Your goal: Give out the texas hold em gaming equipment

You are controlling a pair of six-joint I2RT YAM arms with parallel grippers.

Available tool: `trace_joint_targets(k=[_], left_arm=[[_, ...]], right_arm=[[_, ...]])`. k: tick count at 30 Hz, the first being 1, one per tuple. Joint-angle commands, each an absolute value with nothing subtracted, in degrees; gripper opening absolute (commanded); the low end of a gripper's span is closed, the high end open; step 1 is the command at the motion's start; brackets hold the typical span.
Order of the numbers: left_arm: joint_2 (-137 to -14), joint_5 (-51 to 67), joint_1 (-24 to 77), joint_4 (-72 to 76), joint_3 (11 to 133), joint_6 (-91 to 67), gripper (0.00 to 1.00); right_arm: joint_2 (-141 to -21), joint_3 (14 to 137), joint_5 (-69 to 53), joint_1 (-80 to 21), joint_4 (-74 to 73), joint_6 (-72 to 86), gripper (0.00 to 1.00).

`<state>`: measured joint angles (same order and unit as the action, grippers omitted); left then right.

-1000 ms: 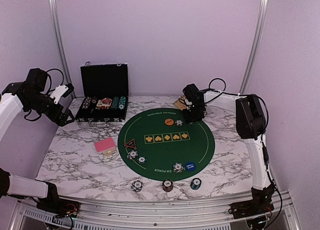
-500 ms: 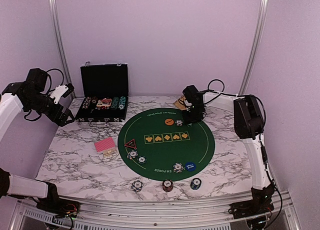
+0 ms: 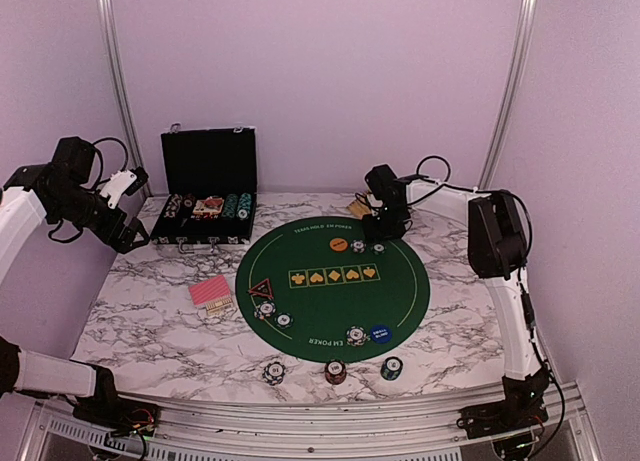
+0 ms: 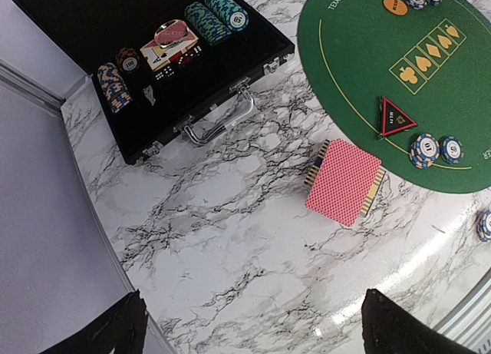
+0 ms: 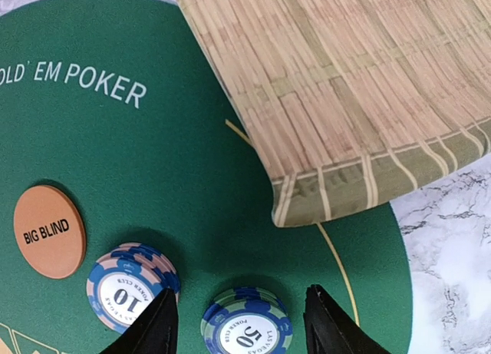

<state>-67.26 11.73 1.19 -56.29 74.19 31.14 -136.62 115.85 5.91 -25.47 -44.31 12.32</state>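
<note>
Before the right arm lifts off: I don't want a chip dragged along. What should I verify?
1. Right claw jaws apart, gaps beside the 50 chip: ok.
2. 50 chip flat on the green poker mat: ok.
3. 10 chip free of the nearest finger: cannot tell; they overlap in the wrist view.
4. BIG BLIND button clear of the claw: ok.
5. Woven basket clear of the claw: ok.
6. Left claw open, away from the mat: ok.

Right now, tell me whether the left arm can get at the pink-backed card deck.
Probably yes. The card deck lies flat on the marble table beside the green mat, nothing on top, and the left tool hangs open above that side.
</note>
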Motion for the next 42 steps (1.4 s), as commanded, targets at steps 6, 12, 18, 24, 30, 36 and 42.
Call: trace_joint_targets(k=[6, 12, 18, 24, 30, 36, 42], left_arm=[[-66.9, 11.8, 1.3, -57.8, 73.6, 31.8, 0.99], [-67.1, 12.2, 1.4, -57.7, 73.8, 31.9, 0.99], [-67.0, 12.7, 1.3, -57.7, 73.6, 31.9, 0.99], [-67.3, 13.2, 1.3, -57.7, 73.8, 31.4, 0.99], [-67.1, 12.3, 1.3, -57.7, 73.8, 31.3, 0.99], [-66.9, 12.5, 1.4, -57.7, 73.6, 31.2, 0.99], [-66.6, 12.3, 1.3, -57.7, 73.7, 31.5, 0.99]], right_arm=[[-125.9, 111.4, 6.8, -27.0, -46.3, 11.8, 0.57], [-108.2, 89.5, 8.6, -33.9, -43.2, 13.5, 0.69], [-91.9, 71.7, 9.1, -46.8, -45.5, 19.7, 0.86], [-84.4, 61.8, 8.5, -56.2, -48.7, 27.5, 0.89], [-81.5, 56.1, 6.6, -61.6, -49.0, 32.4, 0.92], [-82.5, 52.8, 3.0, -62.7, -45.5, 33.3, 0.92], [-85.7, 52.1, 1.6, -62.7, -43.3, 32.5, 0.91]])
